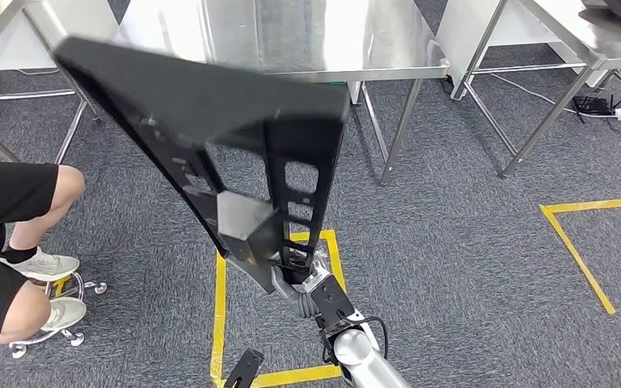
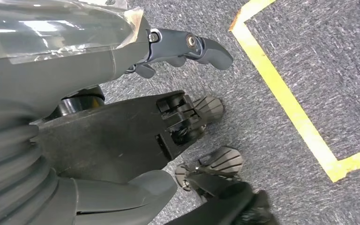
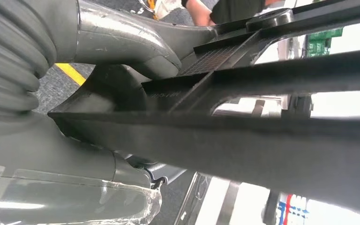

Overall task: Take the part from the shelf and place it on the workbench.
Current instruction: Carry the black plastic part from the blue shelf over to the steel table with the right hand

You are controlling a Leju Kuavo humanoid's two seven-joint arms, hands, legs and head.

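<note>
Above right hand (image 1: pixel 295 279), black part (image 1: pixel 210 105) gripped at narrow end, tilted up twd workbench (image 1: pixel 291 32)

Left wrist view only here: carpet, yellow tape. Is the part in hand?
Observer: Yes. The right hand grips the black part by its narrow end, with the wide end raised.
Operator: Workbench in sight?
Observer: A steel workbench stands straight ahead; the part is not on it yet.
Operator: Anyone close?
Observer: A person sits to the robot's left.
</note>
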